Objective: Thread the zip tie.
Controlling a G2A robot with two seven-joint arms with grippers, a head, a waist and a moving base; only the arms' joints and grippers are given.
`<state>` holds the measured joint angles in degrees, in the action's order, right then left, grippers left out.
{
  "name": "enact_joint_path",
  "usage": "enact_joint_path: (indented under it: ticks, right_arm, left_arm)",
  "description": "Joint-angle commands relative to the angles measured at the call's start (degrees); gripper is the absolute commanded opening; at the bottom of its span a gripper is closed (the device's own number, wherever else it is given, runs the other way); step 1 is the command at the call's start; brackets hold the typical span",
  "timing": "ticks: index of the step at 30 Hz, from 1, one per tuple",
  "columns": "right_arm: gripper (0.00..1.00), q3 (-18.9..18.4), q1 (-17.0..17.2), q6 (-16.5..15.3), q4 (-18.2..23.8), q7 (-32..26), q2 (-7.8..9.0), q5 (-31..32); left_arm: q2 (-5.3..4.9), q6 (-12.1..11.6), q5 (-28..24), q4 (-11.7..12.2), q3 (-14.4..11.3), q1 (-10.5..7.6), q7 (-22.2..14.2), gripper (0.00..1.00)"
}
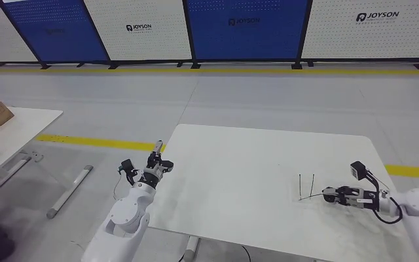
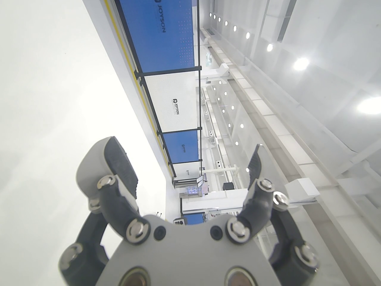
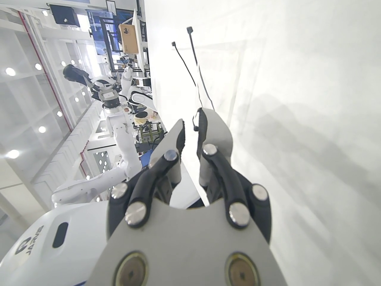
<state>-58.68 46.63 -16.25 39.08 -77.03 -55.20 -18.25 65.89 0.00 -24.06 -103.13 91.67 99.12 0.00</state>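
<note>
right claw (image 3: pixel 192 120) sits low over the table (image 1: pixel 262 164), close to its right edge. it's narrowed to a slim gap, and the end of a black zip tie (image 3: pixel 195 122) rests between the tips, against one pad. two more ties (image 3: pixel 196 57) lie side by side just beyond. the broad white top stretches away to the left claw (image 2: pixel 186 150), spread wide with nothing in it, at the table's left edge.
</note>
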Motion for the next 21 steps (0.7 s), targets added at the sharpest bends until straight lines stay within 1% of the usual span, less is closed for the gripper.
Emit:
enact_joint_path:
  ticks: [1,3,6,9,10,12,16,19,20,21]
  right_arm:
    - [0.07,0.1,-0.2,0.2,-0.4,0.4,-0.11,0.2]
    - [0.0,0.2,-0.2,0.1,-0.6,0.3,-0.22,0.1]
    - [0.0,0.1,-0.3,-0.4,-1.0,0.1,-0.3,0.0]
    - [0.0,-0.5,-0.1,-1.8,-1.2,-0.9,-0.22,-1.2]
    - [0.0,-1.0,0.1,-2.7,-1.2,-1.4,-0.09,-2.0]
    - [0.0,-2.3,0.6,-3.2,-0.6,-2.2,0.24,-3.6]
    - [0.0,-6.9,4.0,-3.2,4.4,-2.6,1.63,-7.4]
    - [0.0,-11.4,8.5,-3.2,10.7,-2.6,2.96,-11.0]
    - [0.0,-12.9,10.6,-3.2,13.6,-2.6,3.41,-13.0]
    - [0.0,-13.5,12.2,-3.2,16.1,-2.6,3.76,-14.1]
  left_arm:
    - [0.0,0.0,0.0,0.0,0.0,0.0,0.0,1.0]
    - [0.0,0.0,0.0,0.0,0.0,0.0,0.0,1.0]
    - [0.0,0.0,0.0,0.0,0.0,0.0,0.0,1.0]
    - [0.0,0.0,0.0,0.0,0.0,0.0,0.0,1.0]
    - [0.0,0.0,0.0,0.0,0.0,0.0,0.0,1.0]
    - [0.0,0.0,0.0,0.0,0.0,0.0,0.0,1.0]
    - [0.0,0.0,0.0,0.0,0.0,0.0,0.0,1.0]
    - [0.0,0.0,0.0,0.0,0.0,0.0,0.0,1.0]
    - [0.0,0.0,0.0,0.0,0.0,0.0,0.0,1.0]
    - [0.0,0.0,0.0,0.0,0.0,0.0,0.0,1.0]
